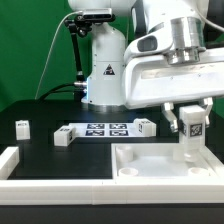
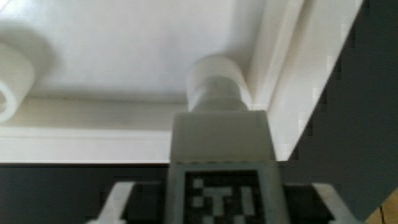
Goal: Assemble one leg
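My gripper (image 1: pixel 190 117) is shut on one leg (image 1: pixel 190 148), a small white block with a black-and-white tag facing the camera. It holds the leg upright over the far right corner of the large white tray-like piece (image 1: pixel 150 178). In the wrist view the leg (image 2: pixel 222 135) runs out from between my fingers (image 2: pixel 128 200), and its rounded tip lies close to the tray's raised rim (image 2: pixel 294 50). I cannot tell whether the tip touches the tray. Three more legs lie on the black table: one (image 1: pixel 22 126), another (image 1: pixel 65 137) and a third (image 1: pixel 146 126).
The marker board (image 1: pixel 105 128) lies flat between two of the loose legs. A white raised border (image 1: pixel 12 160) runs along the exterior view's left and front of the table. The robot base (image 1: pixel 105 70) stands behind.
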Available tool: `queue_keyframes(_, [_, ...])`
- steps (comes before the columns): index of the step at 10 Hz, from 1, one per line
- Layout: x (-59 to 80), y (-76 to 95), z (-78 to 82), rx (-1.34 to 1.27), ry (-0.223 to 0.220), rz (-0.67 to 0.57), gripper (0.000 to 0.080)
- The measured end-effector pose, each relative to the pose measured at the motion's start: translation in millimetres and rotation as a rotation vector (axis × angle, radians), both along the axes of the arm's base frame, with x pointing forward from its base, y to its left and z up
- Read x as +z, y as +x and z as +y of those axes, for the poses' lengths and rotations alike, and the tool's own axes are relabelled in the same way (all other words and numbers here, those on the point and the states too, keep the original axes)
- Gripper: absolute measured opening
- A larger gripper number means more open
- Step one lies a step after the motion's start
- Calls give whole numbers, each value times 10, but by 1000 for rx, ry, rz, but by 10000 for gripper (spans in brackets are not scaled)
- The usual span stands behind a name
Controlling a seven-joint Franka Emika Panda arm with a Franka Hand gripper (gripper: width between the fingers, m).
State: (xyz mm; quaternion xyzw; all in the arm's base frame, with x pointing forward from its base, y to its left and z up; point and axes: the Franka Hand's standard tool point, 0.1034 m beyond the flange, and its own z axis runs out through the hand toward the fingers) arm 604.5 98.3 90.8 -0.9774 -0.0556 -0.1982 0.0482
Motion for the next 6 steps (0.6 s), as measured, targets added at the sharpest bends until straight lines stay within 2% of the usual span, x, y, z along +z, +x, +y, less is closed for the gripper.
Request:
queue_keyframes(2, [-79, -7, -63, 0, -5, 8, 288])
queue_keyframes(4, [-101, -11, -41, 1, -4, 4, 288])
queue_keyframes(6, [-96, -22, 47, 6, -1, 2, 288])
